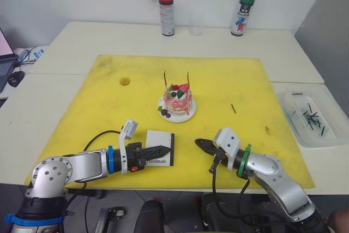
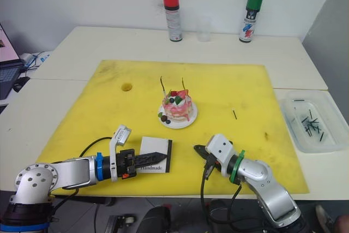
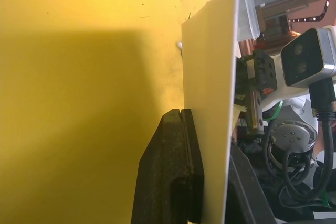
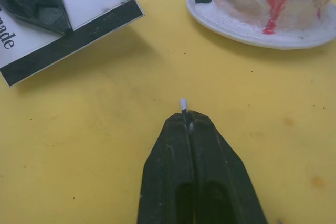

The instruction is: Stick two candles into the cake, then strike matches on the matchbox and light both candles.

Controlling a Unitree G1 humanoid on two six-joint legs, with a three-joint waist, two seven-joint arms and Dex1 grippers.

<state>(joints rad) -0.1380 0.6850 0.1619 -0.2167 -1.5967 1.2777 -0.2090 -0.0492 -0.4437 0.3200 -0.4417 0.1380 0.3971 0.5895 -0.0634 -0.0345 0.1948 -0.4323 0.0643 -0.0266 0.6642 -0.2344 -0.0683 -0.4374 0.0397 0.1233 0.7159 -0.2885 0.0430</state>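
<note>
Left pincer clamped on matchbox just left of right pincer, itself closed on a white-tipped match; both candles upright in cake beyond.

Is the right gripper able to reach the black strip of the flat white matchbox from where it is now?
Probably yes: the right gripper, shut on a match, faces the black strip across bare yellow mat.

Yellow mat; white matchbox showing black strip, black lettering; pink-white cake wearing red, green bits; red-capped can, green-capped can.
</note>
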